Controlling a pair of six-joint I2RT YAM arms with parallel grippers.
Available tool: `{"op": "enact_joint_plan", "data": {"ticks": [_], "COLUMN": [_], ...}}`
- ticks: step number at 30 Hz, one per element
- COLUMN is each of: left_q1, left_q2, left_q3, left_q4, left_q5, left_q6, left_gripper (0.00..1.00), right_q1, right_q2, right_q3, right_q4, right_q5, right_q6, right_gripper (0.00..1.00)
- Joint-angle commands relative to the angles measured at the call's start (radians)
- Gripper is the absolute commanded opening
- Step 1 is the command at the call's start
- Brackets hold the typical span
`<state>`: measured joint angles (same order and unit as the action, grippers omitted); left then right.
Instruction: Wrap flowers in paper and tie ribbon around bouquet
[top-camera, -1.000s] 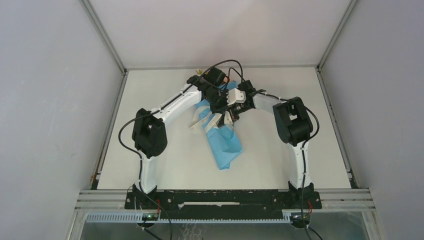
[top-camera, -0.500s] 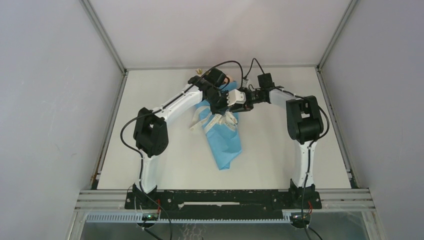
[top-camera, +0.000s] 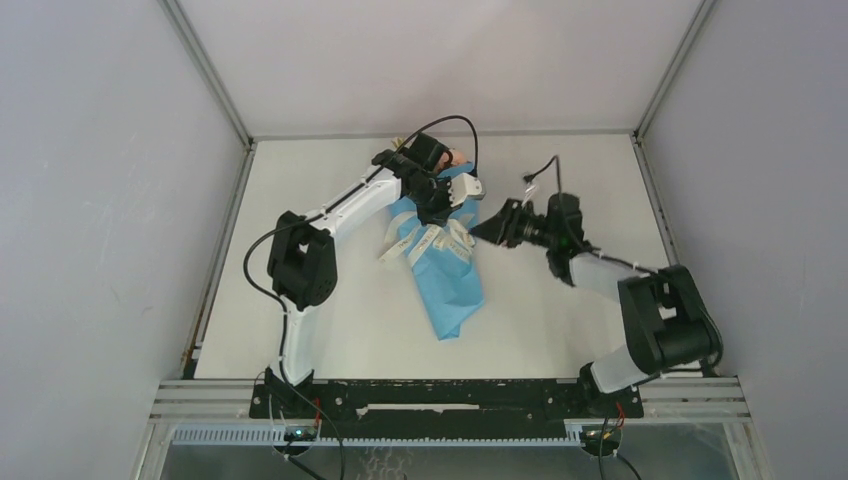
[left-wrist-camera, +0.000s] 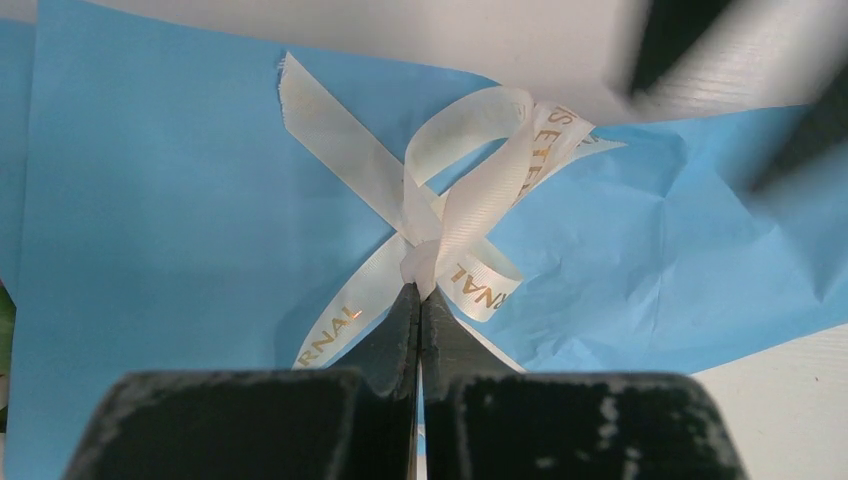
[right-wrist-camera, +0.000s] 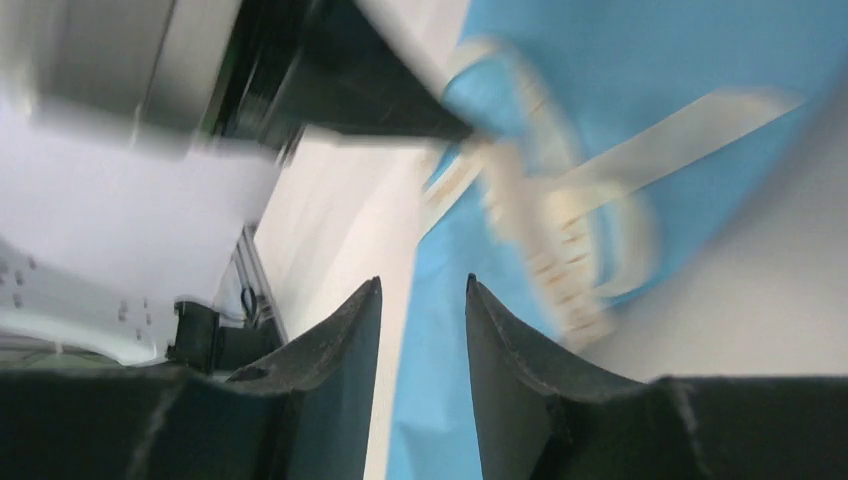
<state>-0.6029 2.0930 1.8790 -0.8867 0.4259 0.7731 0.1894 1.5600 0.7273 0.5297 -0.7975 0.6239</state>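
The bouquet (top-camera: 448, 280) lies on the table as a light-blue paper (left-wrist-camera: 150, 200) cone, its narrow end toward the arms. The cream ribbon (left-wrist-camera: 470, 190) with gold lettering crosses the cone in a loose loop with trailing ends (top-camera: 400, 240). My left gripper (left-wrist-camera: 420, 288) is shut on the ribbon where its strands cross, and it hovers over the cone's upper part (top-camera: 440, 215). My right gripper (top-camera: 480, 231) stands open just right of the cone, with nothing between its fingers (right-wrist-camera: 422, 285). It faces the blurred ribbon (right-wrist-camera: 560, 230). The flowers are mostly hidden under the left wrist.
The white table (top-camera: 560, 320) is boxed in by grey walls, with metal rails along both side edges. The black base rail (top-camera: 440, 395) runs along the near edge. The right arm's elbow (top-camera: 665, 320) sits low at the right front.
My right gripper has opened and pulled away to the right of the ribbon, its elbow swinging down and outward. The left gripper keeps its pinch on the ribbon in place.
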Motion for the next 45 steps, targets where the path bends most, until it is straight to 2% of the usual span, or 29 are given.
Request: {"op": "enact_joint_plan", "data": {"ticks": [1,5,7,9,12,21,28,42,45], "left_q1": [0.008,0.011,0.012,0.011,0.012,0.013,0.013,0.013,0.013], "left_q2": [-0.001,-0.001,-0.002,0.001,0.003,0.001,-0.001,-0.001,-0.001], "left_q3": [0.013,0.009,0.009,0.007,0.003,-0.004,-0.014,-0.011,-0.009], "left_q4": [0.03,0.035,0.039,0.04,0.041,0.041,0.041,0.041,0.041], "left_q5": [0.04,0.044,0.047,0.048,0.044,0.045,0.045,0.032,0.034], "left_q6": [-0.027,-0.033,-0.036,-0.04,-0.041,-0.042,-0.042,-0.036,-0.037], "left_gripper": [0.0,0.0,0.0,0.0,0.0,0.0,0.0,0.0,0.0], "right_q1": [0.209,0.349,0.372,0.369,0.367,0.393,0.395,0.419,0.42], "right_q2": [-0.156,-0.172,-0.127,-0.066,0.023,0.142,0.178,0.243,0.274], "right_q3": [-0.165,-0.2,-0.199,-0.193,-0.145,-0.055,-0.017,0.012,0.033], "right_q4": [0.204,0.219,0.258,0.295,0.315,0.255,0.277,0.231,0.228], "right_q5": [0.3,0.495,0.551,0.591,0.57,0.634,0.673,0.685,0.651], "right_q6": [-0.028,-0.054,-0.039,-0.002,0.025,0.004,-0.014,-0.026,-0.029], "right_gripper": [0.46,0.47,0.48,0.43,0.36,0.4,0.45,0.41,0.41]}}
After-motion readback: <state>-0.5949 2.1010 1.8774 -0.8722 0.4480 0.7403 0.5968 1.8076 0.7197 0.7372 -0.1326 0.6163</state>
